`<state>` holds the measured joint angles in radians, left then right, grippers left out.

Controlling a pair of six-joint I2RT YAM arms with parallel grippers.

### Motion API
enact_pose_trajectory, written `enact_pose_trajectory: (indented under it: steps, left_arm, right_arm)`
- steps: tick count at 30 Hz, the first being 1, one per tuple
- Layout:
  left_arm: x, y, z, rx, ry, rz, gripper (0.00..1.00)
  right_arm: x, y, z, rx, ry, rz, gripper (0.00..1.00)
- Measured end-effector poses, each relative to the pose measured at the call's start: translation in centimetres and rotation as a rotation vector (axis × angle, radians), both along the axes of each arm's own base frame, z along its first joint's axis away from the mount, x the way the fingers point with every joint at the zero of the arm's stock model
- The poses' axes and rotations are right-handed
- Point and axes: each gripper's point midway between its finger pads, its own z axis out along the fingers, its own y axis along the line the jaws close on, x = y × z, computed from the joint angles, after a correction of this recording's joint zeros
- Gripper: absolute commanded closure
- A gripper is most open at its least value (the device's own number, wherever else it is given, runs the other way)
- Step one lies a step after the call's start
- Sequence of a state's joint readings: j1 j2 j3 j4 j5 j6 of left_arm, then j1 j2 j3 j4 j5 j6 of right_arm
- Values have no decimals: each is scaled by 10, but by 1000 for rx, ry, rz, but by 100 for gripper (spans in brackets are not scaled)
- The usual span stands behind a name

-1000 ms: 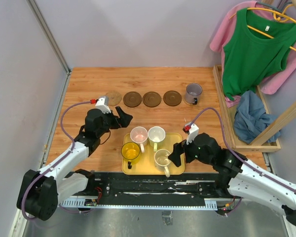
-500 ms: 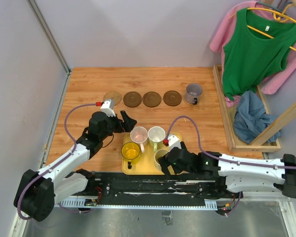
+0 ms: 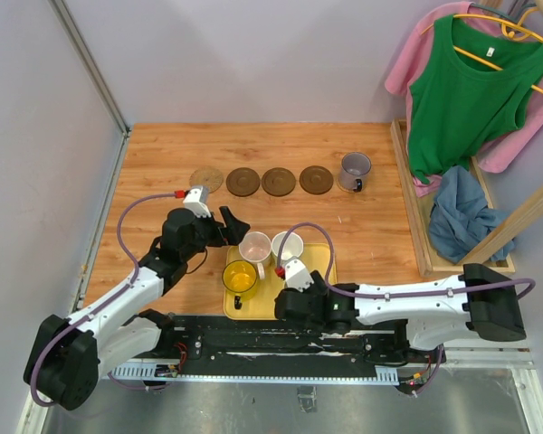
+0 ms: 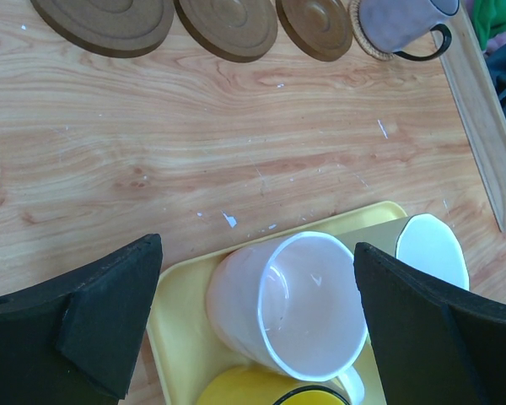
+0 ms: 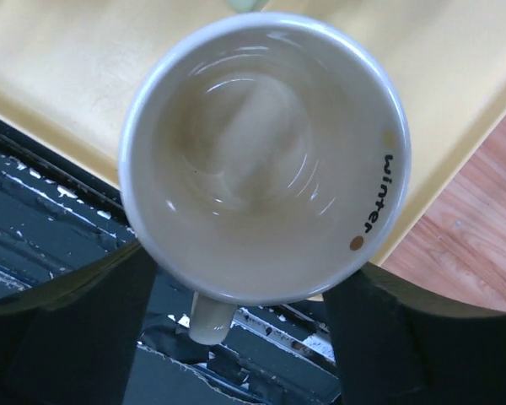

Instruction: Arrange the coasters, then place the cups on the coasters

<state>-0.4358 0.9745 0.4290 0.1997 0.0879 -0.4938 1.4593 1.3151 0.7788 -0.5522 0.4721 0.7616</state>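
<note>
the right claw (image 5: 240, 287) straddles the upright cream cup (image 5: 261, 152) at the near edge of the yellow tray (image 5: 59, 59), a finger on each side of the rim, the cup's handle pointing off the tray toward the arm bases. the fingers stand apart with the cup between them; whether they press its wall cannot be told. over the tray's far left corner the left claw (image 4: 257, 253) hangs wide apart above the pale pink cup (image 4: 308, 312), holding nothing. beyond the tray's far side four bare coasters (image 3: 279, 181) lie in a row on the worktop (image 3: 163, 154), so the cream cup's way likely runs up and across the tray.
</note>
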Motion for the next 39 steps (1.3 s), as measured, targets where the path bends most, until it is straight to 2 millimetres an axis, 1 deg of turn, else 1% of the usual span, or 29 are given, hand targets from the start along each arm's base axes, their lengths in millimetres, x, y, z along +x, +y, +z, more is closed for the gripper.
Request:
enact_pose_trajectory:
  steps: [3, 4, 6, 9, 16, 19, 21, 24, 26, 30, 33, 36, 39]
  left_arm:
    - [-1, 0, 0, -2, -4, 0, 0]
    - [-2, 1, 0, -3, -4, 0, 0]
    - [-3, 1, -1, -3, -5, 0, 0]
    - [-3, 2, -1, -2, -3, 0, 0]
    - [-4, 1, -2, -4, -1, 1, 0]
    - [-4, 1, -2, -5, -1, 2, 0]
    - [-4, 2, -1, -6, -2, 2, 0]
    - [-4, 2, 0, -7, -6, 3, 0]
    - [-3, 2, 1, -7, -8, 4, 0]
    - [-3, 3, 1, -4, -10, 12, 0]
    - [-2, 5, 0, 3, -12, 21, 0]
    - [1, 7, -1, 12, -7, 36, 0]
    - [5, 9, -1, 25, -3, 53, 0]
  right_arm:
    - [-3, -2, -5, -26, 2, -6, 51]
    - [-4, -4, -6, -34, 3, -9, 61]
    - [-7, -5, -7, -36, 9, -18, 77]
    - [-7, -6, -7, -29, 9, -40, 98]
    - [-11, -9, -6, -19, 17, -67, 99]
    - [-19, -20, -4, -45, 19, -72, 99]
    - [-22, -32, -1, -67, 13, -88, 99]
    - [-21, -47, 11, -80, -5, -132, 99]
    - [-18, -53, 22, -64, -24, -169, 99]
    - [-3, -63, 51, 1, -100, -261, 99]
    - [13, -75, 73, 42, -153, -343, 99]
    - [40, -84, 94, 87, -205, -443, 99]
    - [69, -92, 112, 108, -252, -506, 99]
